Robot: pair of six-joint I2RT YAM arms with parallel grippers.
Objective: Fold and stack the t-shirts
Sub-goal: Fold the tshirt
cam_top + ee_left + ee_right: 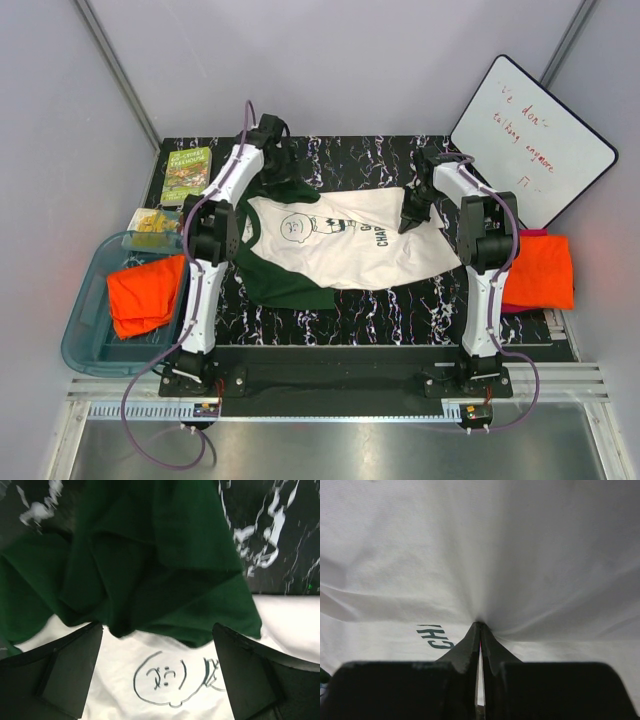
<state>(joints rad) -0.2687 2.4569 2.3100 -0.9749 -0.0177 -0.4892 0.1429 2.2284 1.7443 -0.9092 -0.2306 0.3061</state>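
Observation:
The cream t-shirt (340, 250) with dark green sleeves and a black print lies spread on the black marbled table (400, 310). My left gripper (272, 150) is open above its far green sleeve (155, 560), with the drawn face (162, 677) showing between my fingers (60, 670). My right gripper (410, 222) is shut on the cream cloth (480, 555) near the lettering and bunches it at my fingertips (479, 625). One orange t-shirt (145, 292) lies in the bin at the left. Another orange t-shirt (540, 270) lies at the right.
A clear blue bin (90, 345) sits at the table's left edge. A green book (186, 174) and a yellow book lie at the far left. A whiteboard (535, 135) leans at the far right.

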